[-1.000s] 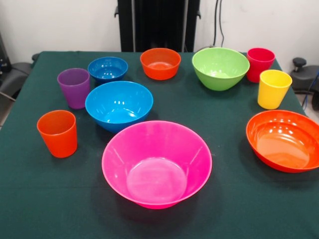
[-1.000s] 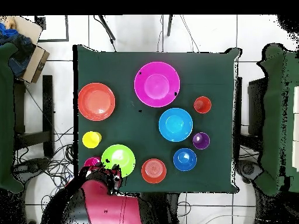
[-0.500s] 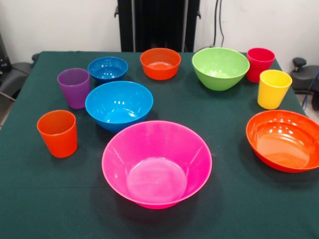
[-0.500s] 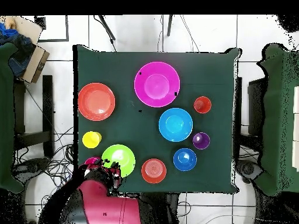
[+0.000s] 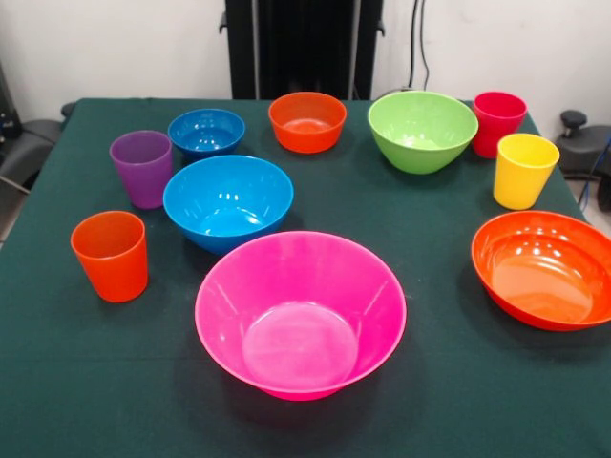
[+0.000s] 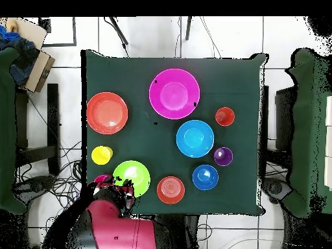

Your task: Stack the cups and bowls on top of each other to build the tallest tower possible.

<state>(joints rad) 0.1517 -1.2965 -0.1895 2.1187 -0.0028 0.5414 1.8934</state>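
Nothing is stacked: we see the pink bowl [image 5: 300,315] near the table's [image 5: 430,401] front edge, the blue bowl [image 5: 228,201] just behind it, the orange cup [image 5: 112,255] and purple cup [image 5: 142,168] along one side, the yellow cup [image 5: 523,170] opposite. Our arm [image 6: 117,227] sits at a back corner; whether its gripper is closed, we cannot tell.
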